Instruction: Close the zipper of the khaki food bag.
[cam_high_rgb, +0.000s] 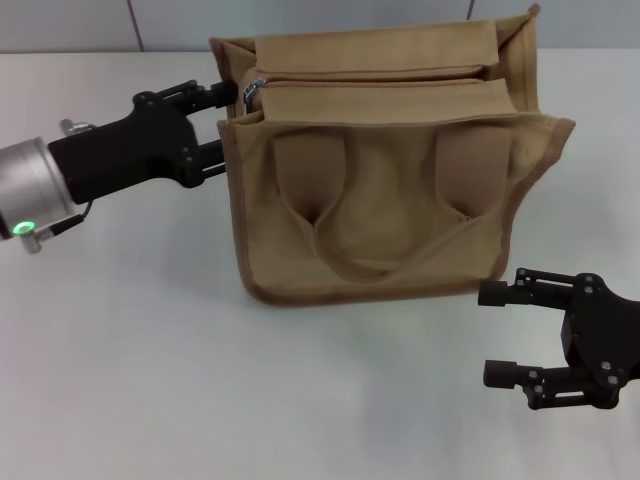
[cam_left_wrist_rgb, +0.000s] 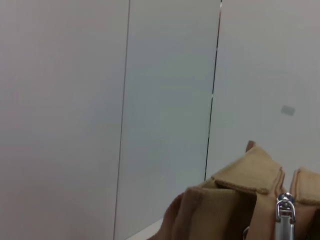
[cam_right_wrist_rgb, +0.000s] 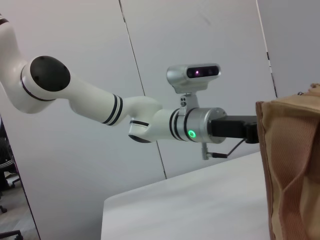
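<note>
Head view shows the left gripper (cam_high_rgb: 222, 125) at about nine o'clock, pressed against the left end of the khaki food bag (cam_high_rgb: 390, 215). Its two black fingers (cam_high_rgb: 205, 95) stand fairly wide apart, one by the bag's top seam and the other lower on the side wall; whether they pinch anything cannot be told. Just beside the upper finger sits the silver slider of the zipper (cam_high_rgb: 252, 90), at the left end of the track, and the track runs from there toward three o'clock along the bag's top. A green light glows on the silver wrist behind this gripper.

Left wrist view catches the slider (cam_left_wrist_rgb: 285, 207) close up with its pull tab hanging down, flanked by tan fabric edges of the bag (cam_left_wrist_rgb: 225, 200).

Around the bag, one wide strap handle hangs down on the upright front face, looped in a U near the middle. The bag rests on the white tabletop (cam_high_rgb: 130, 350), filling the centre and twelve o'clock area.

At about five o'clock the right gripper (cam_high_rgb: 500, 335) hovers over the tabletop, near the bag's lower right corner but apart from it, fingers spread wide and holding nothing.

Right wrist view shows the left arm (cam_right_wrist_rgb: 125, 115) reaching across to the bag's edge (cam_right_wrist_rgb: 292, 165).
</note>
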